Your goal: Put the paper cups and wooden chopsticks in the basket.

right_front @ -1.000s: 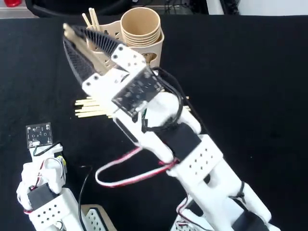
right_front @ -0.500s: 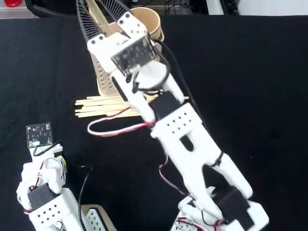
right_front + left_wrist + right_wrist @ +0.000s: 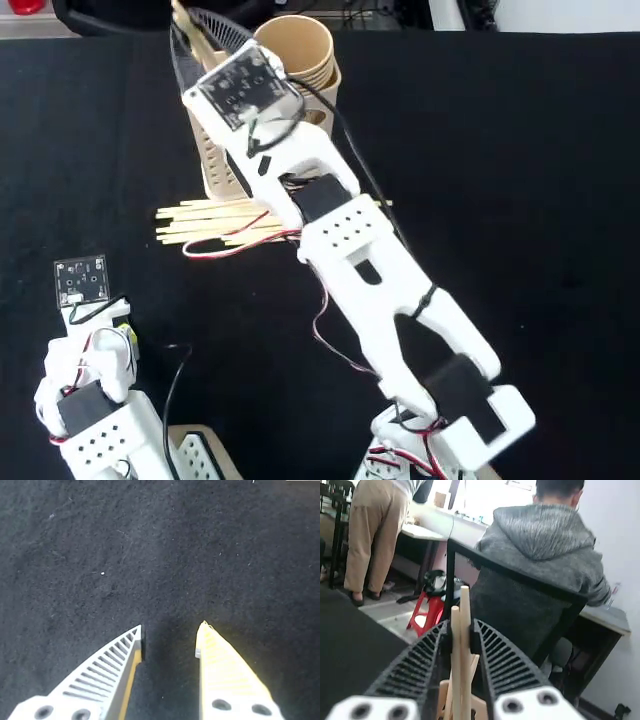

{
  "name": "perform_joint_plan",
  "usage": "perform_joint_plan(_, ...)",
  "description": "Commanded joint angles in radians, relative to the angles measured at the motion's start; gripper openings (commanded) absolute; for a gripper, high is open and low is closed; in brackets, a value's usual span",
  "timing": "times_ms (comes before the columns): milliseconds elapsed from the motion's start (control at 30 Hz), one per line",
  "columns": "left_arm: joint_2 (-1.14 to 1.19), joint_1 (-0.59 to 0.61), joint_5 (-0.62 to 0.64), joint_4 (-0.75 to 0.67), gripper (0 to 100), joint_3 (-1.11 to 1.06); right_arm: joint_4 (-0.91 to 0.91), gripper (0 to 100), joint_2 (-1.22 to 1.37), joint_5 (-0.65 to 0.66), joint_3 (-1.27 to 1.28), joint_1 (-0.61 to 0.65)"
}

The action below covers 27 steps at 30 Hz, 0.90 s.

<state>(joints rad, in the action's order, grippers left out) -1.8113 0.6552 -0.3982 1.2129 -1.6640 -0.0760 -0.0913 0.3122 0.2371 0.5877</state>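
Right arm is swinging further back and down compared with a second ago: its right tool (image 3: 190, 28) was beside the basket's near-left wall and is now sitting above the basket (image 3: 215, 170) at the far edge of the tabletop (image 3: 520, 150), with the wrist tipped steeper. Left arm is not shifting; the loose chopsticks (image 3: 205, 222) are lying as before.

Right tool (image 3: 461, 625) is clamping narrow on two held chopsticks (image 3: 461, 610), which are standing up between the jaws. Left tool (image 3: 171, 627) is resting wide over bare tabletop, gripping nothing. Paper cups (image 3: 295, 50) are sitting stacked in the basket's right compartment; the loose chopsticks are lying flat just in front of the basket.

Risks, as judged:
- Held chopsticks are being pinched over a short stretch, so they may be pivoting or slipping on release and dropping outside the basket.
- Forearm is hanging close over the basket; a low descent could be nudging or tipping it, cups included.
- Red-white cable is trailing over the loose chopsticks and may be dragging them.
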Motion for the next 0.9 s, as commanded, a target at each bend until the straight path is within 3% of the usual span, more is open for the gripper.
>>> perform_joint_plan(0, -0.003, -0.005, -0.002, -0.038, 19, 0.013, 0.071, 3.1, -0.007, 0.003, -0.093, -0.011)
perform_joint_plan(100, -0.003, -0.008, -0.002, -0.038, 19, 0.012, 0.175, 13.8, -0.007, 0.002, -0.139, -0.009)
perform_joint_plan(267, -0.003, -0.008, -0.002, -0.038, 19, 0.010, 0.591, 26.6, -0.007, 0.002, -0.328, 0.009)
perform_joint_plan(700, -0.003, -0.004, 0.002, -0.038, 19, 0.013, 1.405, 14.0, 0.001, 0.005, -0.871, 0.011)
perform_joint_plan(867, -0.003, -0.005, -0.002, -0.038, 19, 0.012, 1.714, 16.4, 0.001, 0.210, -0.895, 0.064)
